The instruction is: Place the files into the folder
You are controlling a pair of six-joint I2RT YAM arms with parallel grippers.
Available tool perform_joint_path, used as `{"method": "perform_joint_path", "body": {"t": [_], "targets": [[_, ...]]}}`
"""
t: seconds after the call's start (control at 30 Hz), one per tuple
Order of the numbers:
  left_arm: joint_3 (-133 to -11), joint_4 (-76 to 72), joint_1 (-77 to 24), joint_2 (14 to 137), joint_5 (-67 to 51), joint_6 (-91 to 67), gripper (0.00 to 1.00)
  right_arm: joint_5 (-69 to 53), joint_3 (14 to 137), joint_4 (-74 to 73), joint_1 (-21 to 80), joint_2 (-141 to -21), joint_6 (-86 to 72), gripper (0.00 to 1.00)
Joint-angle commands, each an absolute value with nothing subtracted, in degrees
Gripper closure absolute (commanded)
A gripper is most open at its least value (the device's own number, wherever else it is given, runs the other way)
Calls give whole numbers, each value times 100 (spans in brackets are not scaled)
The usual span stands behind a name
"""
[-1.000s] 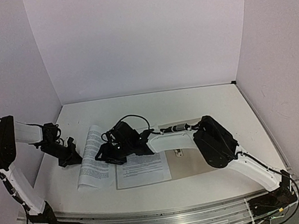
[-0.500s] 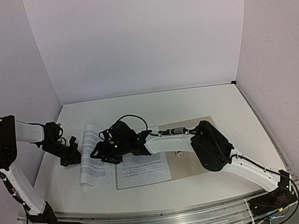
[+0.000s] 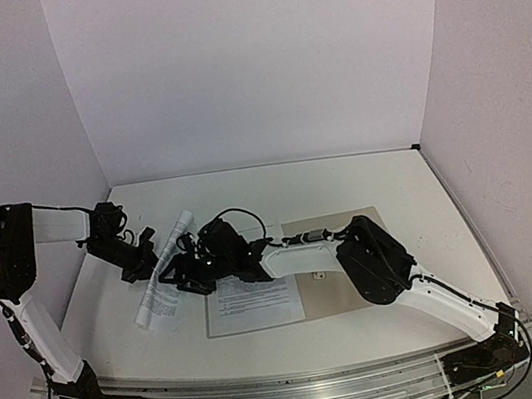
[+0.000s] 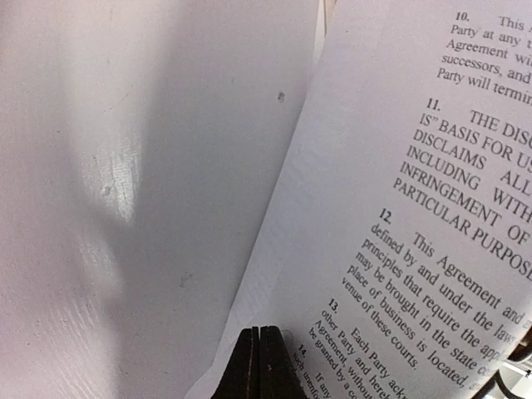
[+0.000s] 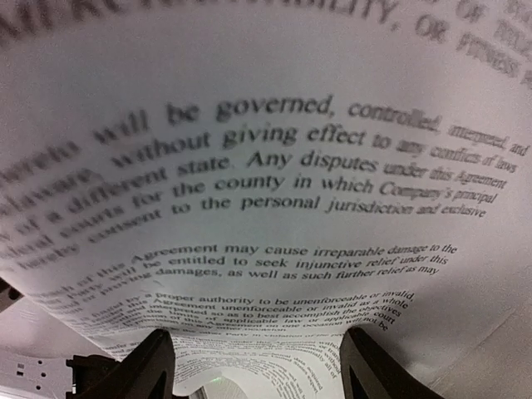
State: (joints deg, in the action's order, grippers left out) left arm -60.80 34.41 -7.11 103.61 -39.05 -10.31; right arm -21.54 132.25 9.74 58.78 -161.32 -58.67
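The flat beige cardboard folder [image 3: 324, 297] lies mostly hidden under the right arm [image 3: 305, 252] and a white printed paper sheet [image 3: 254, 301], its text too small to read. From the right wrist, a curled white sheet [image 5: 274, 166] apparently overruns every edge, upper lines blurred.

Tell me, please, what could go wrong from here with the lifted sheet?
The left claw pinches the sheet by one edge only, and the sheet is bowed steeply, so it could crease or slip out. The right claw stands open with the sheet curving close over it; closing there might crumple it rather than pinch it cleanly.
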Motion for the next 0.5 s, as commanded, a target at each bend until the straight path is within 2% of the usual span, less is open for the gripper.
{"method": "perform_joint_path", "body": {"t": [0.0, 0.13, 0.27, 0.47], "targets": [[-6535, 3649, -758, 10325, -4372, -860, 100, -2405, 12945, 1204, 5956, -15636, -5770, 32], [-6598, 3672, -746, 10310, -4649, -850, 100, -2216, 12659, 1228, 5945, -15335, -5610, 35], [-6474, 3606, -745, 10237, -5113, -901, 100, -2120, 12734, 1278, 5889, -15202, -5552, 29], [-6278, 3387, -769, 10094, -5525, -1043, 100, -2031, 12849, 1441, 5800, -15148, -5532, 26]]}}
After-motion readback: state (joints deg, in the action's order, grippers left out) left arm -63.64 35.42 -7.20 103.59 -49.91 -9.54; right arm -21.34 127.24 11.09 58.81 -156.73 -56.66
